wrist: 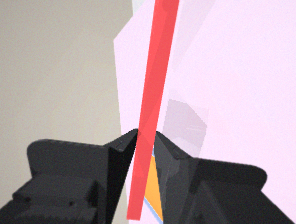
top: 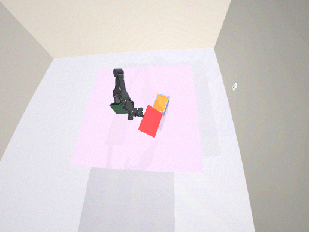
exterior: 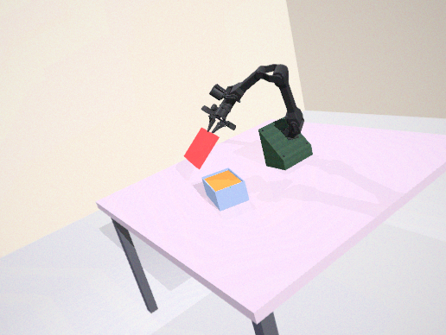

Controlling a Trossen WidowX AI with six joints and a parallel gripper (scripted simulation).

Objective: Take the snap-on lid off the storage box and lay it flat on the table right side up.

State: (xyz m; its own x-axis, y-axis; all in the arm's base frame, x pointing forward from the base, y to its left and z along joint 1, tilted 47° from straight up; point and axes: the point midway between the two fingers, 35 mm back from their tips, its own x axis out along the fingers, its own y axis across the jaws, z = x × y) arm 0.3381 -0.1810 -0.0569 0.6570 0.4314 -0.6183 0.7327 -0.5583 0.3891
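Observation:
My gripper [top: 142,113] [exterior: 213,128] [wrist: 146,133] is shut on one edge of the flat red lid [top: 150,121] [exterior: 201,148] [wrist: 154,95]. The lid hangs tilted in the air, clear of the table. In the wrist view I see it edge-on between my fingers. The light blue storage box [top: 165,105] [exterior: 229,196] [wrist: 151,187] stands open on the pink table [top: 126,146] [exterior: 302,207], its orange inside [top: 160,103] [exterior: 221,180] showing. The box is below the lid and a little to one side of it.
The arm's dark green base [top: 117,108] [exterior: 284,148] sits on the table near the box. The table's far edge [exterior: 143,181] runs well behind the box, toward the beige wall.

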